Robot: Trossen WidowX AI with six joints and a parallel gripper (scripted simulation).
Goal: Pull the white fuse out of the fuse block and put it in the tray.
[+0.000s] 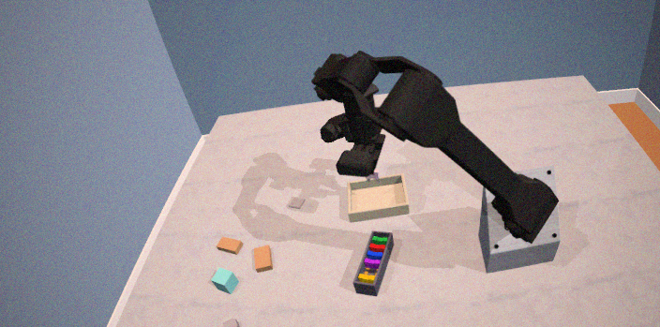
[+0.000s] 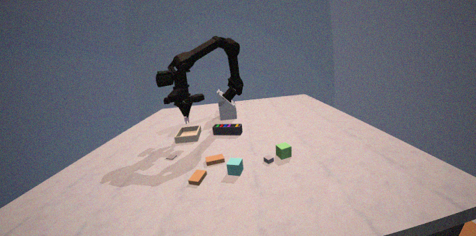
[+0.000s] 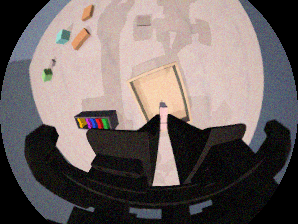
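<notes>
My gripper (image 2: 186,117) (image 3: 163,117) is shut on the white fuse (image 1: 373,176) (image 2: 186,120) (image 3: 163,111) and holds it in the air. In the wrist view the fuse shows over the near end of the tray (image 1: 379,214) (image 2: 188,138) (image 3: 155,89). In the exterior view it hangs above the tray's back rim. The tray holds nothing that I can see. The dark fuse block (image 1: 367,289) (image 2: 227,131) (image 3: 97,114) stands apart from the gripper, with green, red, blue, purple and yellow fuses in it. A gap shows between purple and yellow.
Two orange blocks (image 1: 230,245) (image 1: 262,259), a teal cube (image 1: 225,280) (image 2: 234,167) and a green cube (image 2: 283,151) (image 3: 47,75) lie away from the tray. A flat grey piece (image 1: 296,202) (image 2: 171,157) lies nearer it. The arm's grey base (image 1: 520,258) (image 2: 228,111) stands beyond the fuse block.
</notes>
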